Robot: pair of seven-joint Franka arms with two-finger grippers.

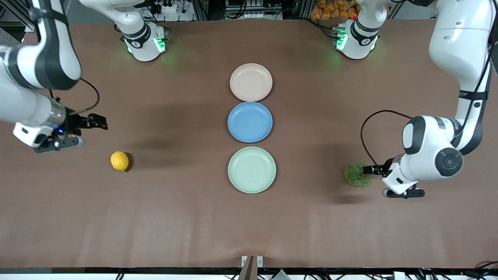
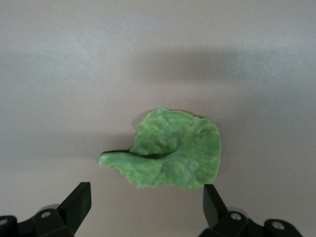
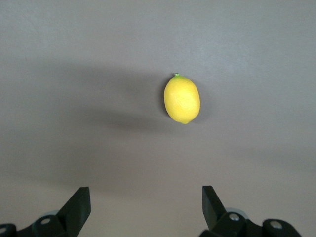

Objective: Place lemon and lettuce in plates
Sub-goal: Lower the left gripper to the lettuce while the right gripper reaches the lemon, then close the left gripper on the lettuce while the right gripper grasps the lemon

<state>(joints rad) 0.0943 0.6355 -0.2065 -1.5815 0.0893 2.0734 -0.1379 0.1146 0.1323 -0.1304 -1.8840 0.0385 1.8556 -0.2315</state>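
Note:
The lemon (image 1: 119,161) lies on the brown table toward the right arm's end; it also shows in the right wrist view (image 3: 182,98). My right gripper (image 1: 97,121) is open and empty, up over bare table close to the lemon. The lettuce (image 1: 358,175) lies toward the left arm's end; it also shows in the left wrist view (image 2: 170,149). My left gripper (image 1: 369,170) is open and empty, over the lettuce's edge. The beige-pink plate (image 1: 251,82) and the mint green plate (image 1: 251,169) stand empty in the table's middle.
A blue plate (image 1: 249,121) stands empty between the two other plates. The three plates form a row running away from the front camera. Both arm bases stand at the table's edge farthest from the front camera.

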